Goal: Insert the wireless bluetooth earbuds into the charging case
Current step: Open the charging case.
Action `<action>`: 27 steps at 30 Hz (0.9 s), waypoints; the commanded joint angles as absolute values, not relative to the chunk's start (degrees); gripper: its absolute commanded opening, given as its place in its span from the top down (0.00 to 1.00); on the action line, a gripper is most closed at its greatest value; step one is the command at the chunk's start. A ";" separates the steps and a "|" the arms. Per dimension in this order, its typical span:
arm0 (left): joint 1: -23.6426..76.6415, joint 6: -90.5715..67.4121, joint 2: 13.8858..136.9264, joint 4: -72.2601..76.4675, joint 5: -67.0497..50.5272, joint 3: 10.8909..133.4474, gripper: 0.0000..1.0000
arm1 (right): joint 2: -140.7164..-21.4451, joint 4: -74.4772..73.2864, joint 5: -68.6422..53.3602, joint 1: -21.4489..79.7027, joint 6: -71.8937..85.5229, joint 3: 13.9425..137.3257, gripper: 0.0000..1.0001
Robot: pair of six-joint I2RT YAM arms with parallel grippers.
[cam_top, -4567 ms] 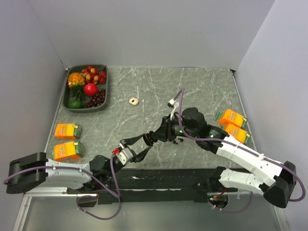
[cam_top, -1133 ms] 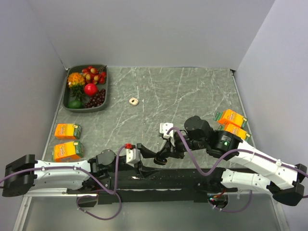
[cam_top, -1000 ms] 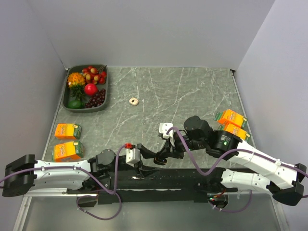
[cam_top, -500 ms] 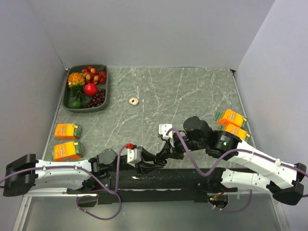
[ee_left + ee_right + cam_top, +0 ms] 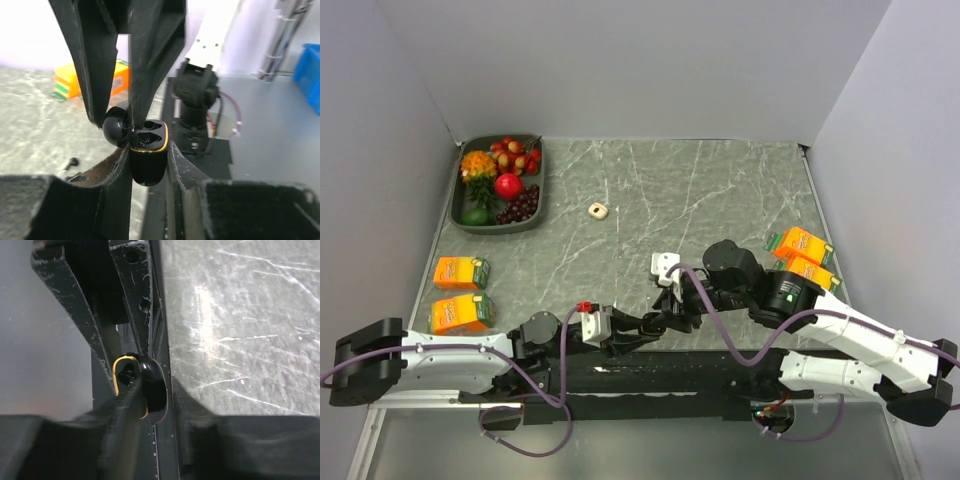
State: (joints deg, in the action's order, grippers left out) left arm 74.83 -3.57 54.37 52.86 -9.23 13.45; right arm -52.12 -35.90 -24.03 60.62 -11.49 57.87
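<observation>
My left gripper [image 5: 638, 326] is shut on the charging case [image 5: 147, 167], a glossy black pebble with a gold rim, and holds it upright over the table's near edge. The case is open, its lid [image 5: 116, 131] tipped to the left. My right gripper [image 5: 662, 320] reaches down onto it. One of its fingers [image 5: 152, 65] sits between lid and base. In the right wrist view the lid [image 5: 156, 390] lies between the right jaws, with a gap on its right side. Two tiny black earbuds [image 5: 73, 162] lie on the table behind and to the right of the case.
A dark tray [image 5: 537, 205] of fruit stands at the back left. A beige ring [image 5: 597, 210] lies mid-table. Two orange cartons [image 5: 460, 272] lie on the left and two more [image 5: 803, 245] on the right. The black base rail [image 5: 650, 375] runs along the near edge.
Both grippers have drawn back from mid-table to the near edge. My left gripper has moved right, to meet my right gripper at the case.
</observation>
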 commanded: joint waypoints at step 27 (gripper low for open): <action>74.88 17.49 70.23 92.37 8.00 10.02 0.99 | -45.69 -19.34 -11.95 62.40 4.48 51.59 1.00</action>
